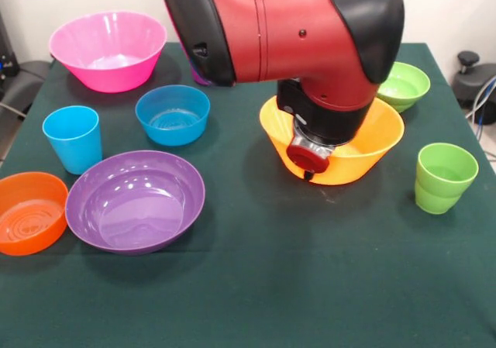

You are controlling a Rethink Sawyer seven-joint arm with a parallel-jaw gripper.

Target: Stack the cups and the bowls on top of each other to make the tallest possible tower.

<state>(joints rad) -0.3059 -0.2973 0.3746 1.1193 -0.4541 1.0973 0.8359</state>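
My arm (287,30) hangs low over the yellow-orange bowl (364,150), right of centre on the desk (310,286). The wrist blocks the bowl's middle, and I cannot tell whether the tool is apart, together, or clamped on anything; its tips are mostly hidden.

Risks as I judge them: with the wrist so close to the bowl's rim, a sideways move could shove or tip it. These glossy bowls likely slide easily on the cloth. The green bowl (403,86) sits just behind on the far right and could get knocked. I am working partly blind at the bowl's near rim.

Nothing is stacked yet. All upright, mouths up: pink bowl (108,49) far left, blue bowl (173,114) nearer, blue cup (73,139) to its left, purple bowl (136,201) near left, touching or nearly touching the orange bowl (29,212) at the left edge. Green cup (444,177) stands alone at right. A purple sliver behind the arm is too hidden to name.
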